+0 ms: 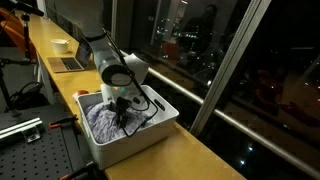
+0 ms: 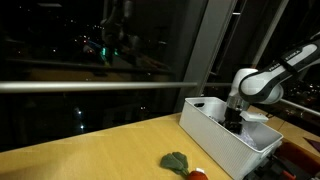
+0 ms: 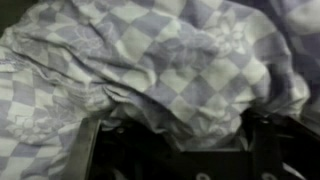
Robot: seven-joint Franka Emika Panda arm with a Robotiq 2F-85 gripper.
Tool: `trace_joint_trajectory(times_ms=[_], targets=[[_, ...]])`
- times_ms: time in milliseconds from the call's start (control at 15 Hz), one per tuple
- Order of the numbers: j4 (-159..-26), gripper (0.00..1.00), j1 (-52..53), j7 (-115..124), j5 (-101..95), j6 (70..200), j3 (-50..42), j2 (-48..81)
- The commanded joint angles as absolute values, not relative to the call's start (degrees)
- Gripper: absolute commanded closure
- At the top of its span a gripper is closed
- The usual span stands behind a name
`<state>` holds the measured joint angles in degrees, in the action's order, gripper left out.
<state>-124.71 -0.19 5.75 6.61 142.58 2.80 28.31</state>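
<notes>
Cloth [image 3: 160,60] with purple and white squares lies crumpled in a white bin [image 1: 162,112], which sits on the wooden surface [image 2: 100,150] beside the dark window [image 2: 90,50]. The bin's walls keep the soft cloth in one heap, so it cannot slide away. The robot's hand [image 1: 122,108] points straight down into the bin, since the open top is the only way in. Its fingers [image 3: 88,148] stand apart, partly open, with a fold of cloth bunched between them. They press on it but do not look pinched shut on it. A green thing [image 2: 176,160] lies on the surface, well apart from the bin.
</notes>
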Motion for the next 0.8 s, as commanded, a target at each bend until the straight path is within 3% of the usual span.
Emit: trace_joint_trajectory(times_ms=[0, 333, 733], targets=[[-133.7, 0.64, 0.3, 7.9, 8.0, 142.8, 2.1, 18.4], [-143.5, 0.99, 0.5, 12.1, 6.5, 139.4, 1.0, 2.2], [-145.1, 0.97, -1.1, 16.3, 2.6, 125.1, 0.8, -16.9]])
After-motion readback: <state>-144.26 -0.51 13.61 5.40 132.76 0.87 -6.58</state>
